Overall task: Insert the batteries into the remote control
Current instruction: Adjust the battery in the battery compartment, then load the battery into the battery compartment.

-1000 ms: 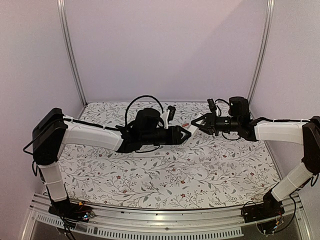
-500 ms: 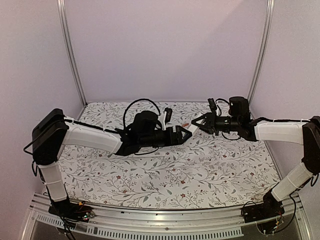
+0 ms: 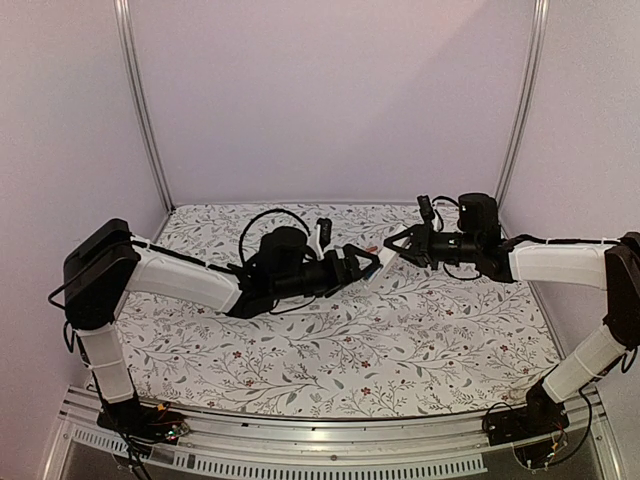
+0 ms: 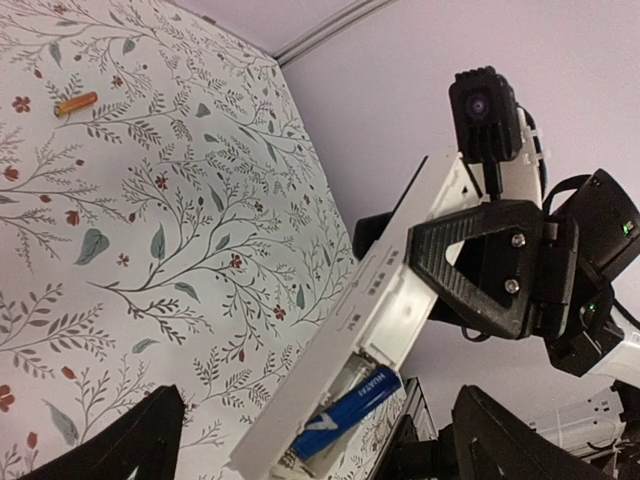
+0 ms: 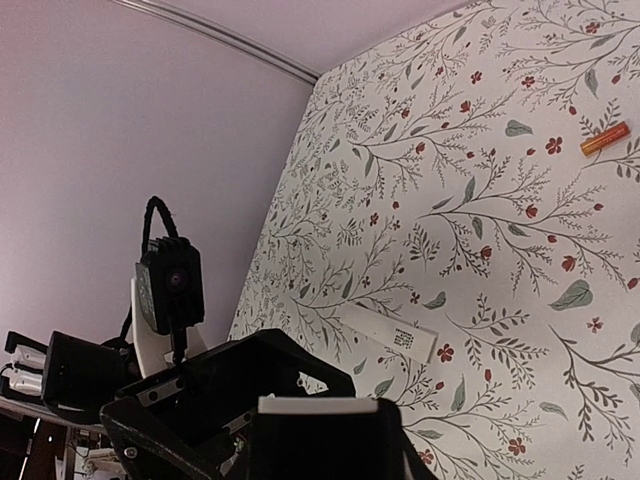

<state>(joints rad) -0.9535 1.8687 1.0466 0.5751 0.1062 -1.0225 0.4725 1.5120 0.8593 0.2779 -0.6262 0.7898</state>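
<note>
- Blue cylindrical battery [image 4: 345, 408] sits in the slim white plastic remote control [image 4: 400, 300] recess, lower centre.
- Left gripper [image 3: 366, 264] is still close to the remote, fingers spread, empty.
- Right gripper [image 3: 402, 243] clamps the remote.
- Orange-red cylindrical battery [image 4: 76, 103], upper left, waits on the floral cloth [image 4: 200, 250].

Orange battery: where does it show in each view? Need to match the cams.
Top external: the orange battery lies on the floral cloth, centre back, just behind the remote.
Left wrist: the battery is at upper left, on the cloth.
Right wrist: the battery is near the right edge, upper part.
Shared landmark: the remote, mid-frame from above and low in both wrist views.
</note>
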